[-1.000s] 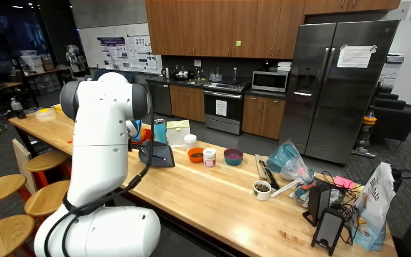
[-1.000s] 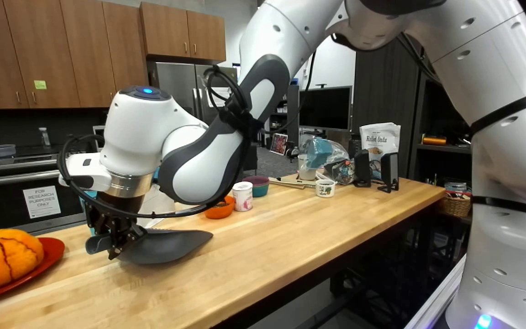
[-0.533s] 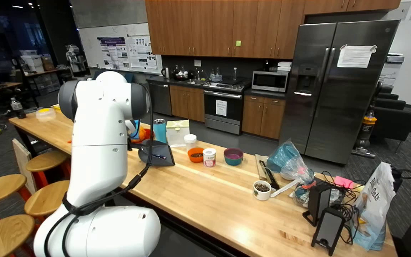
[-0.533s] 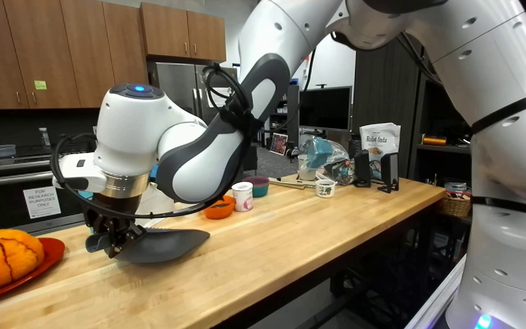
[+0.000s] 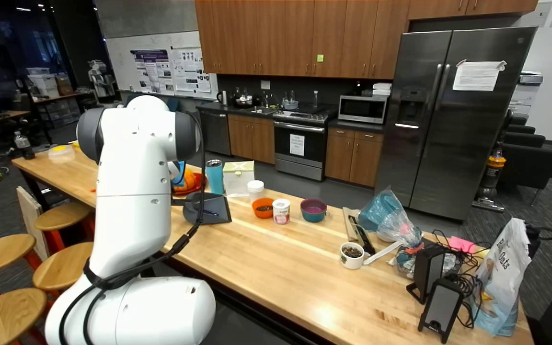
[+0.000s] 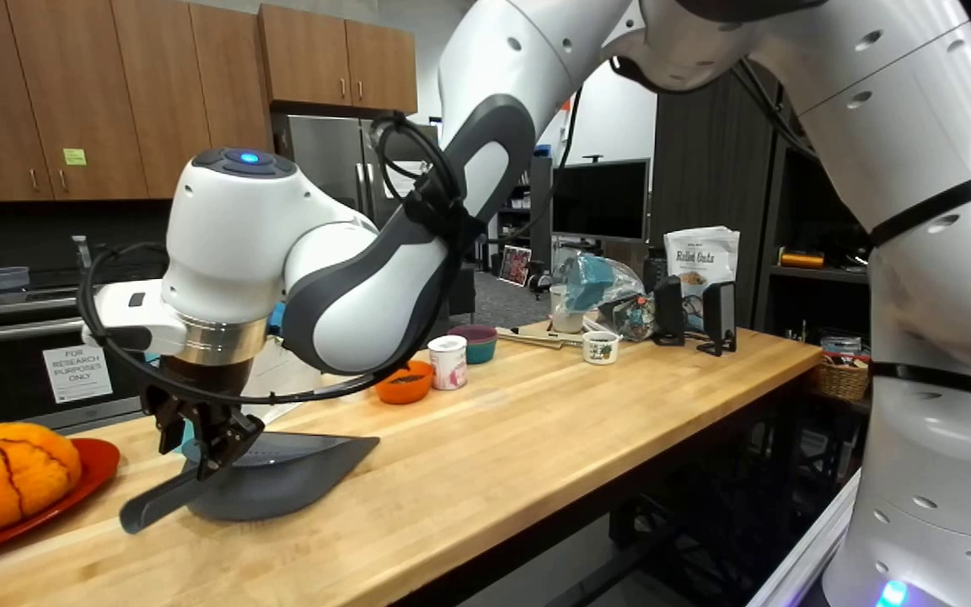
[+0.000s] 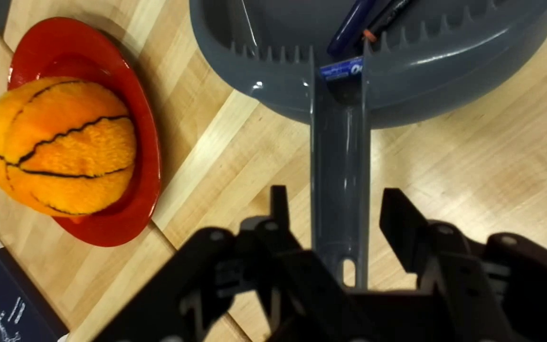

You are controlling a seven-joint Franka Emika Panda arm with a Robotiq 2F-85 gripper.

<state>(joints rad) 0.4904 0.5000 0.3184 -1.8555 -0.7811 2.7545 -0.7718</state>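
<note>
A grey dustpan (image 6: 283, 485) rests on the wooden table, visible in both exterior views. Its long handle (image 7: 340, 171) passes between the fingers of my gripper (image 7: 335, 206) in the wrist view, with a gap on each side. The jaws stand apart and grip nothing. From the side, the gripper (image 6: 188, 455) hangs just above the lowered handle. Inside the pan lie a dark blue pen (image 7: 349, 28), a black marker (image 7: 390, 16) and a small blue labelled item (image 7: 342, 70). In an exterior view the arm hides the gripper, while the pan (image 5: 211, 209) shows beside it.
An orange plush ball (image 7: 79, 152) sits on a red plate (image 7: 152, 161) beside the handle. Beyond the pan stand an orange bowl (image 6: 405, 388), a white can (image 6: 449, 362) and a teal bowl (image 6: 481, 346). A white cup (image 5: 351, 261) and black speakers (image 5: 441, 306) stand further along.
My gripper has opened and let go of the handle, which has dropped and tipped toward the table. Before that, the arm and dustpan shifted slightly left in an exterior view.
</note>
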